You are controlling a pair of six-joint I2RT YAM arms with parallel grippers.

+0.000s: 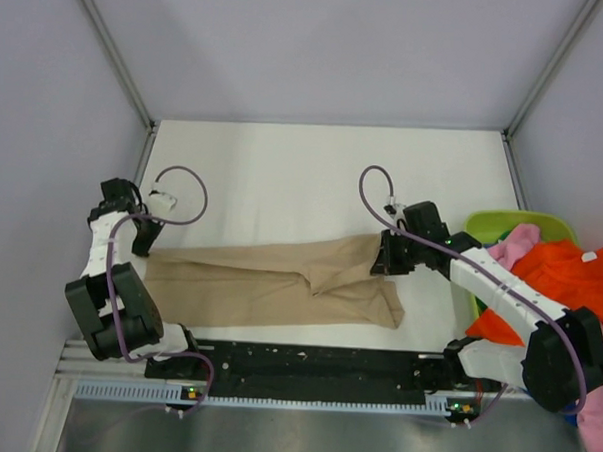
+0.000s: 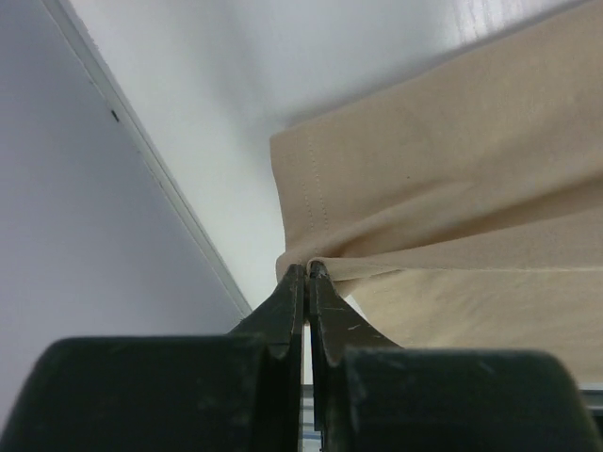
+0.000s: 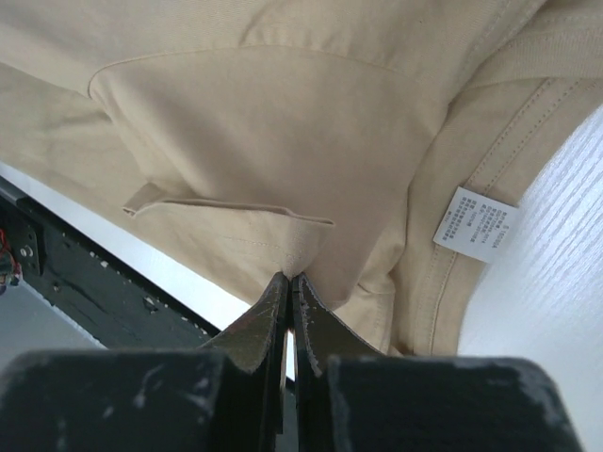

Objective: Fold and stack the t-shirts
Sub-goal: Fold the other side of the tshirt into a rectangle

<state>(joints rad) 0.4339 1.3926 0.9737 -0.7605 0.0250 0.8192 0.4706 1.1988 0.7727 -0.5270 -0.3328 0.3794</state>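
Observation:
The tan t-shirt (image 1: pixel 269 283) lies stretched sideways across the near part of the white table, folded lengthwise. My left gripper (image 1: pixel 146 237) is shut on its left end; the left wrist view shows the tips (image 2: pixel 308 273) pinching a fold of tan cloth (image 2: pixel 452 169). My right gripper (image 1: pixel 388 258) is shut on its right end near the collar; the right wrist view shows the tips (image 3: pixel 289 279) pinching a hem of the shirt (image 3: pixel 283 122), with a white label (image 3: pixel 476 224) beside. The orange t-shirt (image 1: pixel 549 287) and pink t-shirt (image 1: pixel 516 242) are heaped at the right.
A lime-green basket (image 1: pixel 502 225) stands at the right table edge under the heap. A black strip (image 1: pixel 306 361) runs along the near edge between the arm bases. White walls enclose the table (image 1: pixel 314 167) on three sides.

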